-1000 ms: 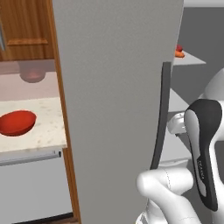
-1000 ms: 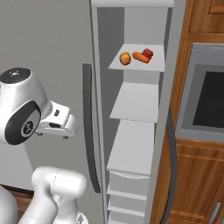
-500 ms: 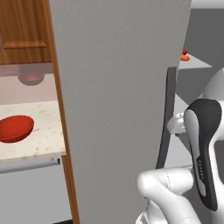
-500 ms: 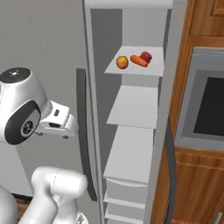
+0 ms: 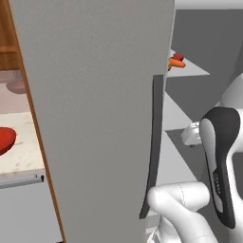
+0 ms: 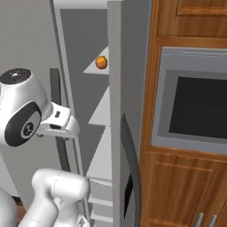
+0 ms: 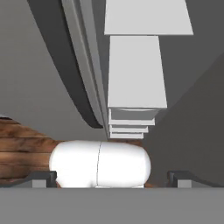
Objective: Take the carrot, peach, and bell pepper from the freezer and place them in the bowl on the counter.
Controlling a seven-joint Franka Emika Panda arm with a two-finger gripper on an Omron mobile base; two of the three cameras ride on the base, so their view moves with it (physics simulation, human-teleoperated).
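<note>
The closed flat grey door [image 5: 95, 118] beside the open freezer fills most of the left base view, its dark bar handle [image 5: 153, 142] near my arm. Behind its edge, on an upper white shelf, lie the orange carrot [image 5: 179, 65] and the red bell pepper [image 5: 178, 56]. The peach [image 6: 101, 62] sits on that shelf in the right base view. A slice of the red bowl [image 5: 4, 140] rests on the beige counter [image 5: 26, 154] at far left. My gripper [image 7: 111, 178] is open, its fingertips [image 7: 43, 176] wide apart with nothing between them, looking down the lower freezer shelves [image 7: 136, 70].
A grey door edge with a dark handle [image 6: 129, 168] stands between the freezer shelves and a built-in oven [image 6: 197, 106] set in brown wooden cabinets. Drawers [image 7: 130, 124] sit at the freezer's bottom. A grey cabinet front [image 5: 23, 209] lies under the counter.
Both base views have shifted, so the base has moved. The door now covers more of the left view, and a door edge hides the carrot and pepper in the right view. The arm's pose is unchanged.
</note>
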